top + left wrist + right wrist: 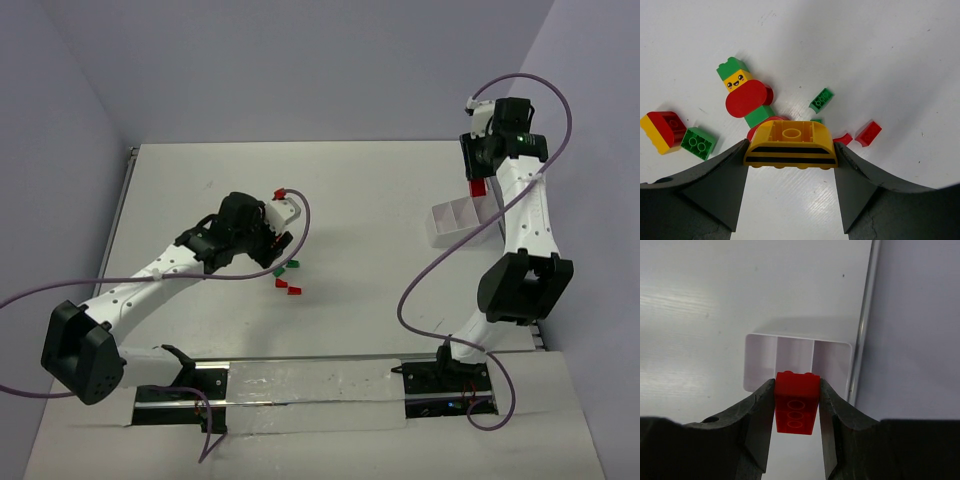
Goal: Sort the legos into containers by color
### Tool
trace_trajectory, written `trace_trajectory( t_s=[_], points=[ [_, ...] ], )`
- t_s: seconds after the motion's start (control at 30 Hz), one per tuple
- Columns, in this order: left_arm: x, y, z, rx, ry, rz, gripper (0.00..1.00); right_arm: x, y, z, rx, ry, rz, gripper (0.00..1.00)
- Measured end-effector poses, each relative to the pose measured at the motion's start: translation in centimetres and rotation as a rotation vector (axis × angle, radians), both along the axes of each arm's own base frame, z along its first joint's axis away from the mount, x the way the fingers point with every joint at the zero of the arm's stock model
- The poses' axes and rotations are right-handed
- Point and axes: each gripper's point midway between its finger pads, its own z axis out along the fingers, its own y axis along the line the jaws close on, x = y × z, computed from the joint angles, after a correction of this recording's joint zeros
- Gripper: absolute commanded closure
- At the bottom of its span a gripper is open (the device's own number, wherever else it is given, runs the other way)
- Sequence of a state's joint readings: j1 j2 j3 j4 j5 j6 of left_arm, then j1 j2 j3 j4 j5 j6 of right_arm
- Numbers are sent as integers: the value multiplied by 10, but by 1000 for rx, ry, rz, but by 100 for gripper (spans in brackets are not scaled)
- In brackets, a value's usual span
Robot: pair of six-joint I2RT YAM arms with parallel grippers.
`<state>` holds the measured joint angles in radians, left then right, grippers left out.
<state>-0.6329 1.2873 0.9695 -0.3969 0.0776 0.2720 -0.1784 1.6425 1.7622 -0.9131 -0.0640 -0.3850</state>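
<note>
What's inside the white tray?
Nothing shows in the three compartments of the white tray. The red brick in the right gripper hides part of the middle one.

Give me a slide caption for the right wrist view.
Right gripper clamps a small red plastic brick, with the white three-compartment tray on the table below.

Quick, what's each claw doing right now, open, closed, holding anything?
Left claw: closed on a yellow brick with black stripes.
Right claw: closed on a red brick.
</note>
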Motion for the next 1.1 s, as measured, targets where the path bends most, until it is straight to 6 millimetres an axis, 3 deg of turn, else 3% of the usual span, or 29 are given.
trace_trajectory(
  t_s=[0.2, 0.37, 0.7, 1.1],
  points=[
    [10, 4, 4, -15, 4, 30, 67, 0, -25, -36, -73, 100, -34, 100],
    [18, 7, 13, -41, -5, 54, 67, 2, -33, -44, -98, 107, -52, 100],
    [22, 6, 8, -45, 18, 50, 67, 12, -46, -64, -107, 114, -67, 99],
    [26, 5, 4, -41, 31, 50, 66, 12, -55, -84, -120, 141, -72, 88]
  ],
)
